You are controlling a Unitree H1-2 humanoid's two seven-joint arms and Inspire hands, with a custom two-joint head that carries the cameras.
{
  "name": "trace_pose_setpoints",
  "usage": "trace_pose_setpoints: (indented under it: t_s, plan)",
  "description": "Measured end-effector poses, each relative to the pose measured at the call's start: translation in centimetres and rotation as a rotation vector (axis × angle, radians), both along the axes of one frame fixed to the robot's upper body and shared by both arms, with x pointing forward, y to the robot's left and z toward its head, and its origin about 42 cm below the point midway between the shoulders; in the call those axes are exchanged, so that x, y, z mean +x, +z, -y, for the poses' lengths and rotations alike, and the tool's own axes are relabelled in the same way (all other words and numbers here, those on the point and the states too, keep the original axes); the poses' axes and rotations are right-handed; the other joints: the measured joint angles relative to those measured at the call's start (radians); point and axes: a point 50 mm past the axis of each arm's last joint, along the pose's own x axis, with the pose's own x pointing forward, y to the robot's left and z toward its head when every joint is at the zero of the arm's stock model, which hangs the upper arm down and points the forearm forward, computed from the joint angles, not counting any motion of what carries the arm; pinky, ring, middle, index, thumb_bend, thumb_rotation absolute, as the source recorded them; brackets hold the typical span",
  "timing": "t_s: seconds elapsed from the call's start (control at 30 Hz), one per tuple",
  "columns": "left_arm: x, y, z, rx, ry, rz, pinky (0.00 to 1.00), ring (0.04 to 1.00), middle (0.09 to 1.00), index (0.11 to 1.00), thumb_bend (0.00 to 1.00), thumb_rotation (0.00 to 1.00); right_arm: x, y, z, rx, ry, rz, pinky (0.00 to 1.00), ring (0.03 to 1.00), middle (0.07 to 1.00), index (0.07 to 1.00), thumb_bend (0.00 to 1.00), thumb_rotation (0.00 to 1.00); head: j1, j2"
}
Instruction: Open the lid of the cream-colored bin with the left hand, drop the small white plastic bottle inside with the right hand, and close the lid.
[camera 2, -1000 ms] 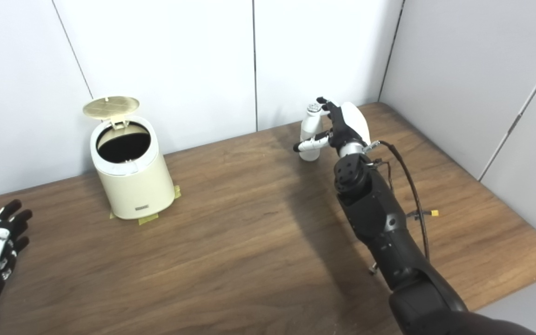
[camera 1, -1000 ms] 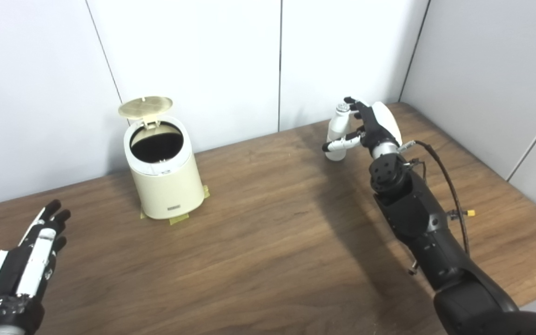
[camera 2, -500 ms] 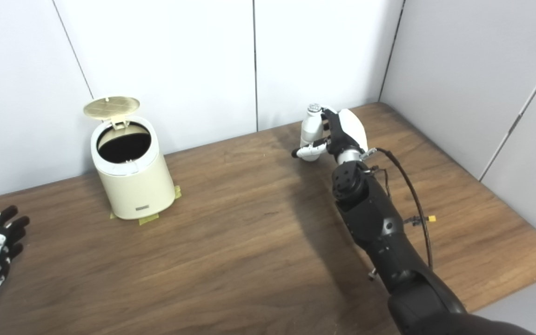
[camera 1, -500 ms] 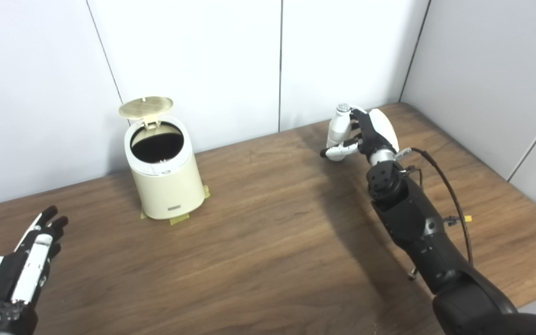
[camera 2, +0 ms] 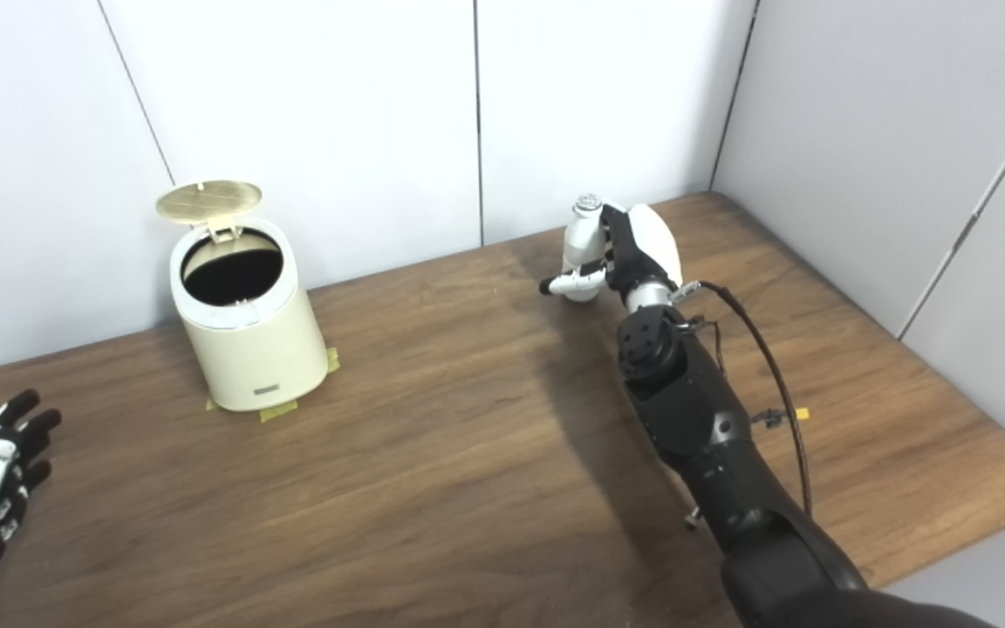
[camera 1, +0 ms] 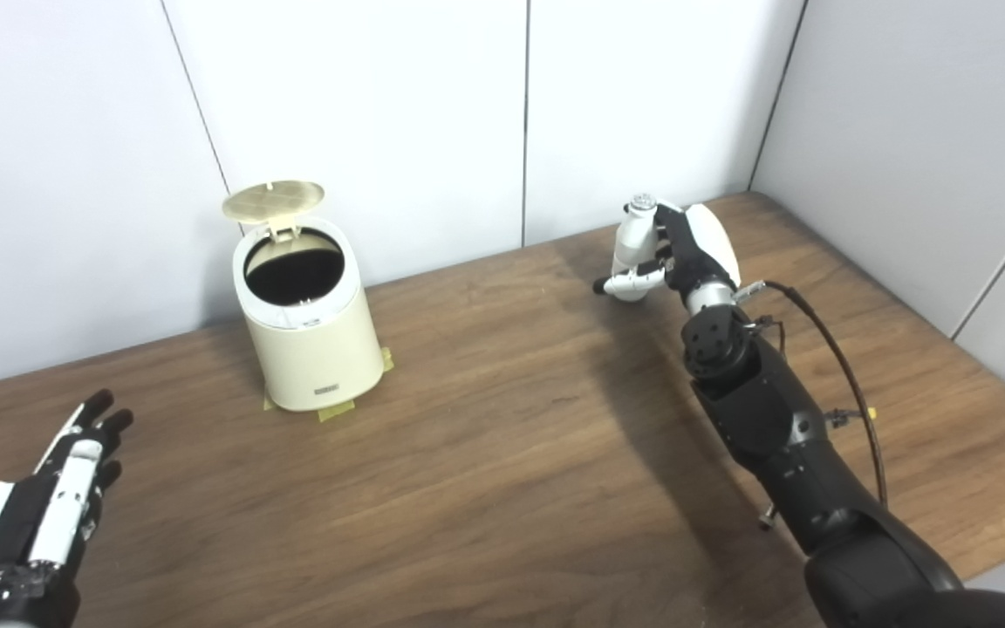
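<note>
bin [camera 1: 309, 327] left on table [camera 1: 502, 453], bottle [camera 1: 633, 249] right.

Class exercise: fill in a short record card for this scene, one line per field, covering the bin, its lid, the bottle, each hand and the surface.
bin: cream bin standing on the table, taped at its base
lid: lid raised, opening uncovered
bottle: white bottle upright, far right of the bin
right hand: right hand wrapped around the bottle
left hand: left hand open, holding nothing, near the front left
surface: wooden table
</note>
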Motion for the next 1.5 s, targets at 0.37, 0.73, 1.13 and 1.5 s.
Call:
trace_pose_setpoints:
  t_s: [0.37,0.73,1.13,1.5]
  plan:
    - [-0.1,0.1,-0.1,0.000,0.006,-0.002,1.00,1.000,0.946,1.000,0.13,0.86,-0.1,-0.5,-0.5,0.015,-0.040,0.035,0.43,0.411,0.462,0.546,0.51,0.00,0.003,0.003]
    - [-0.2,0.0,0.1,-0.005,0.005,-0.011,1.00,1.000,0.942,1.000,0.12,0.86,-0.2,-0.5,-0.6,0.007,-0.023,0.049,0.42,0.421,0.457,0.539,0.52,0.00,0.017,0.005]
    - [-0.4,-0.2,0.5,0.007,0.021,-0.003,1.00,0.975,0.922,0.994,0.11,0.71,-1.4,4.3,-4.5,-0.076,0.141,0.230,0.42,0.436,0.489,0.487,0.52,0.00,0.075,0.008]
    - [-0.5,-1.4,1.5,0.040,0.015,0.011,1.00,0.958,0.883,0.960,0.19,0.65,-1.9,9.1,-11.0,-0.133,0.358,0.392,0.37,0.416,0.499,0.494,0.52,0.00,0.233,0.000]
